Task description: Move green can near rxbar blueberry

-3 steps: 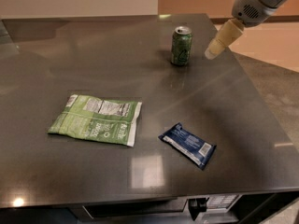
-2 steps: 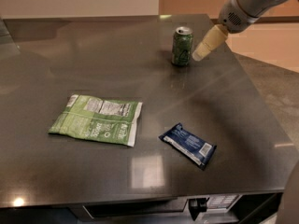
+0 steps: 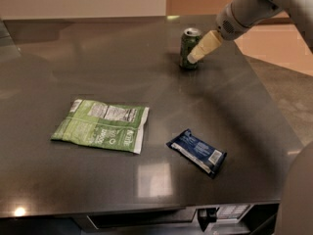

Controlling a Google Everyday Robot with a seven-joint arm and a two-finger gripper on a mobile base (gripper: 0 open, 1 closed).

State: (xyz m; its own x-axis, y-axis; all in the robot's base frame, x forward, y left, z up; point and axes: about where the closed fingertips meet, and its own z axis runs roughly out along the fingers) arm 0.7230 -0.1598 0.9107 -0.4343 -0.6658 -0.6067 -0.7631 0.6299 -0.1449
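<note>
The green can [image 3: 187,45] stands upright at the back of the dark table, right of centre. The gripper [image 3: 194,56] reaches in from the upper right on a white arm, and its cream fingertip overlaps the can's right side. The rxbar blueberry [image 3: 197,151], a dark navy wrapper with a white label patch, lies flat near the table's front right, well in front of the can.
A flat green-and-white chip bag [image 3: 101,125] lies left of centre on the table [image 3: 58,58]. The table's right edge runs close to the can and bar, with tan floor beyond. A pale part of the robot shows at the lower right corner.
The gripper has moved left and down from beside the can until its tip overlaps the can's right side. The can, bar and bag have not moved.
</note>
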